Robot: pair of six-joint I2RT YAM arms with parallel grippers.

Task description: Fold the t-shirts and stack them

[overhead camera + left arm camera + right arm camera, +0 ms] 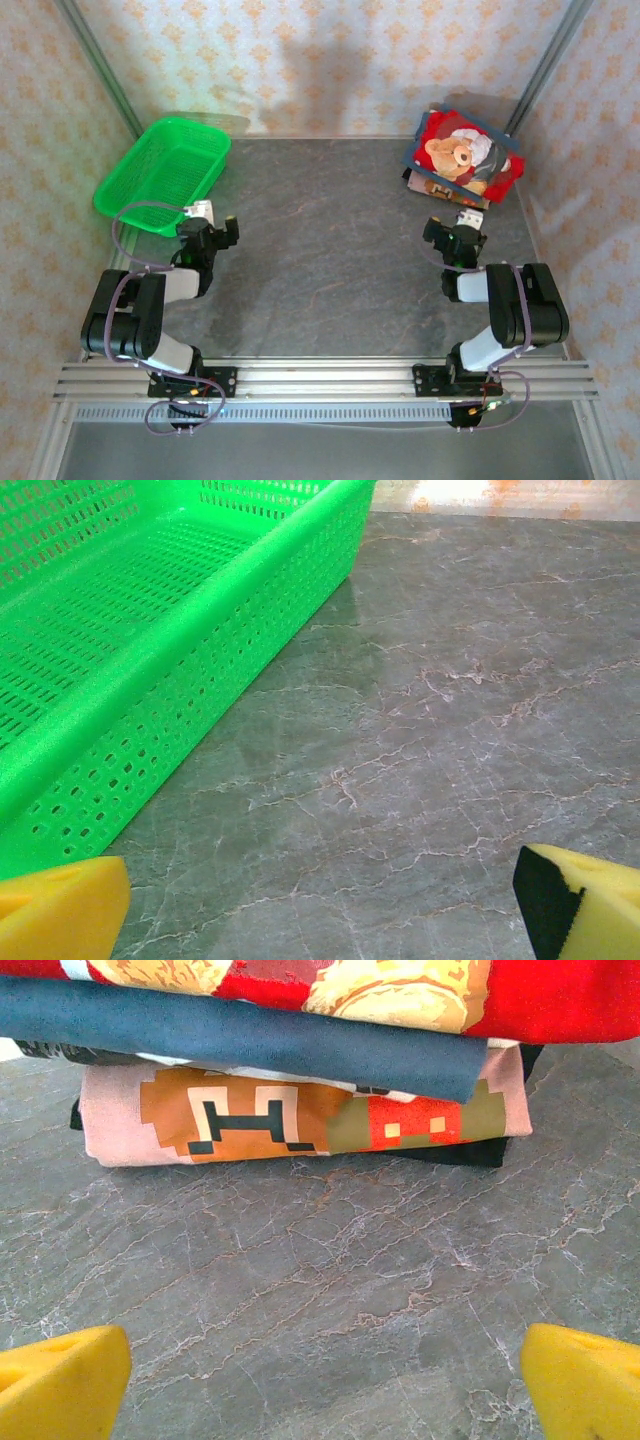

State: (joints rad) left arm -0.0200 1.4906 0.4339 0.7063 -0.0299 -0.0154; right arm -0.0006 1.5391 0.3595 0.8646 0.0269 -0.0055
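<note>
– Stack of t-shirts [462,160] dead ahead of the right pincer [320,1385], near it but not touching! Yellow pads spread wide, nothing between them but bare table [330,1270].

– So it grips nothing?

– Nothing. Jaws wide apart and empty. The red shirt [560,1000] with the bear print lies on top, the slate-blue shirt [250,1035] right under it, and the pink shirt [300,1120] with the blocky print lower down. There's thinner cloth between and beneath them that I can't sort out.

– Why piled there?

– My guess is it keeps the middle of the table free for folding. The folded edges face the pincer, flat and fairly square, though from above the red one sits a little askew on the rest.

– And the other arm?

– The left pincer [320,910] is also wide apart and holding nothing. The green basket [150,660] sits just ahead and to its left, with its long wall slanting away. I see no cloth through the mesh.

– Then the job's nearly done?

– That's how I'd judge it: everything cloth is in the one pile, and both arms are held out over the table, jaws wide as if parked. The thing to watch is that crooked top shirt, because a nudge could slide it off the blue.
</note>
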